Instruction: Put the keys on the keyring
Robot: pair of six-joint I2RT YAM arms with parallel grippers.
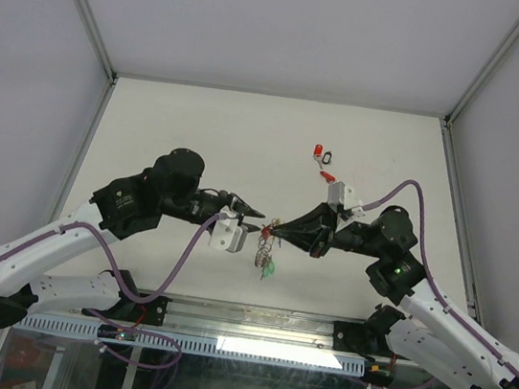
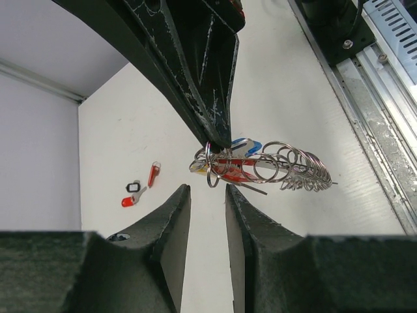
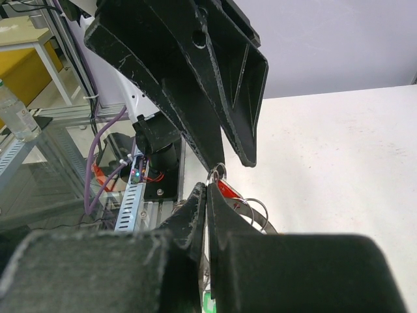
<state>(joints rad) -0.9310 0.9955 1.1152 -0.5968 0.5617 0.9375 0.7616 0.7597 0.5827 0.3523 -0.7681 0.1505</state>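
My right gripper (image 1: 272,225) is shut on a small ring of the keyring (image 2: 287,169), a silvery bunch of loops held well above the table. Keys with red (image 2: 228,171) and blue (image 2: 249,147) tags hang on it, and a green tag (image 1: 269,269) dangles lowest. In the right wrist view the shut gripper (image 3: 207,188) pinches the ring (image 3: 218,175). My left gripper (image 1: 255,215) is open and empty, its tips (image 2: 205,189) just short of the ring, facing the right gripper's fingers (image 2: 208,98). Loose keys with red tags (image 1: 321,155) lie further back on the table.
The loose keys show in the left wrist view as a red-tagged key (image 2: 130,199), a black tag (image 2: 133,187) and a red tag (image 2: 154,173). White walls with metal posts enclose the table (image 1: 171,134). A metal rail (image 1: 251,324) runs along the near edge.
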